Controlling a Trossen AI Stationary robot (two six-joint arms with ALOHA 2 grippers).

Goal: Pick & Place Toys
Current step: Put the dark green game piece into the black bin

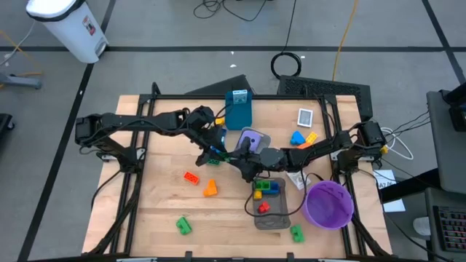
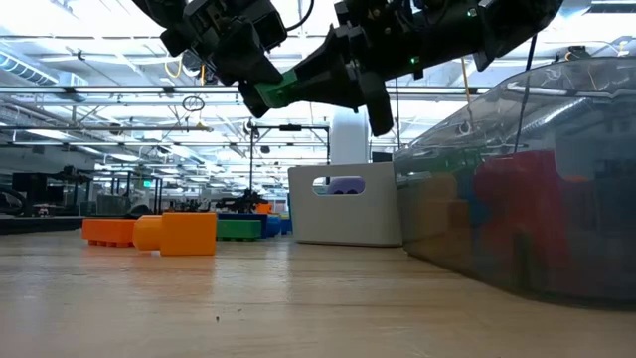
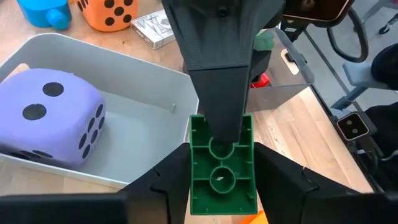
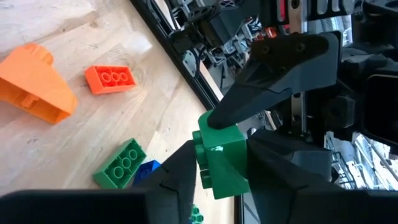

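A green brick hangs in the air above the table's middle, held between both grippers. My left gripper reaches in from the left and is shut on it. My right gripper comes from the right and is shut on the same brick. In the low view the brick shows high above the tabletop. A purple die lies in a white tray just beyond. An orange die sits farther off. Loose bricks lie on the wood: orange, red, green. My left gripper pinches the brick's two long sides between its two fingers, slanting down from the table's left. The hollow underside faces its wrist camera. The brick is lifted clear of the table. My right gripper pinches the same brick between its two fingers, one on the studded face and one on the underside. It comes nearly level from the table's right, at the end away from my left gripper.
A clear tray holding several bricks stands at the near middle, with a purple bowl to its right. A blue box stands at the far edge. Another green brick lies near the bowl. The near left has a loose green brick.
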